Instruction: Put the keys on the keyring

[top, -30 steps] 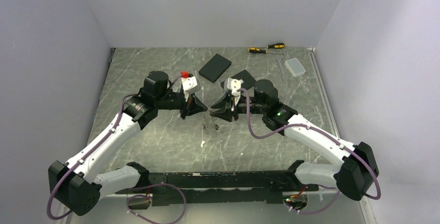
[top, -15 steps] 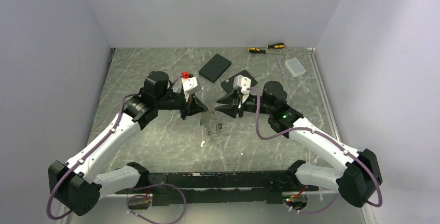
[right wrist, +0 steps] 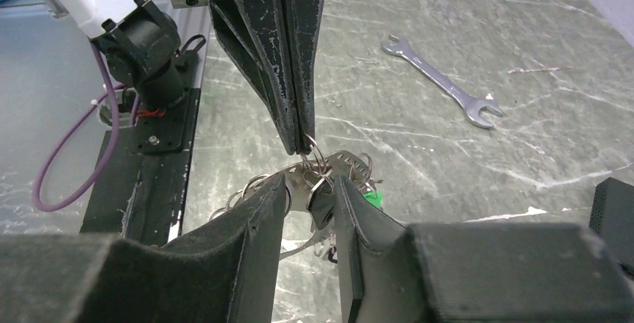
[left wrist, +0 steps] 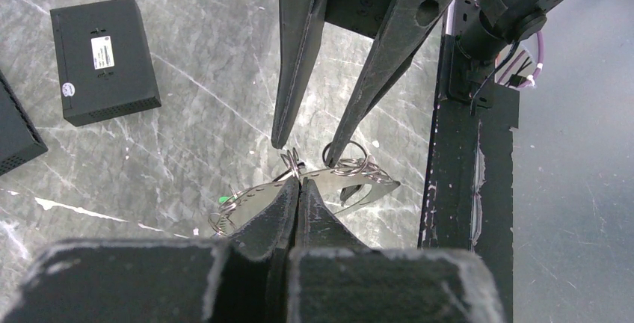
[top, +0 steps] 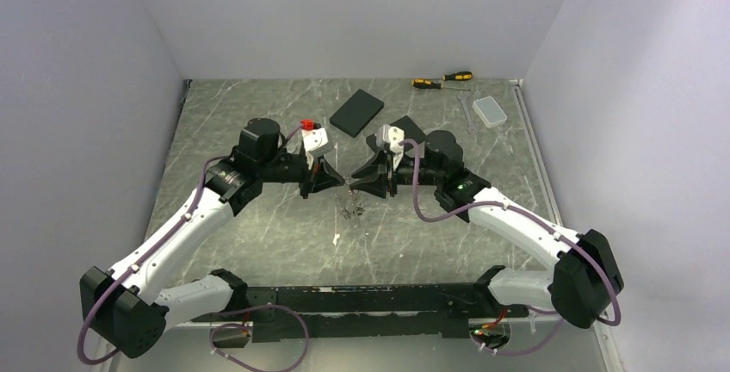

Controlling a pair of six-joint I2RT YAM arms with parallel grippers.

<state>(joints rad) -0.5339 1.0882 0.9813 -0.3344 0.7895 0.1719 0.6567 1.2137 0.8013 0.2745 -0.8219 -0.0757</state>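
The keyring (left wrist: 359, 181) (top: 349, 204) is a grey metal loop carrying several small split rings, hanging above the table between both grippers. My left gripper (left wrist: 299, 187) is shut on its top edge and holds it up; it reaches in from the left in the top view (top: 338, 184). My right gripper (right wrist: 308, 182) is open, its jaws on either side of the loop and a black-headed key (right wrist: 321, 207) that hangs from it. A green key head (right wrist: 370, 197) shows behind the loop. A small whitish worn mark shows on the table below.
Two black boxes (top: 356, 112) (top: 405, 129) lie behind the grippers. Yellow-and-black screwdrivers (top: 442, 80), a clear plastic box (top: 491, 111) and a wrench (right wrist: 441, 84) lie at the back right. The black base rail (left wrist: 467, 181) runs along the near edge.
My right gripper pulled back up and to the right half a second ago, then came back to the keyring. The left gripper has held the keyring still.
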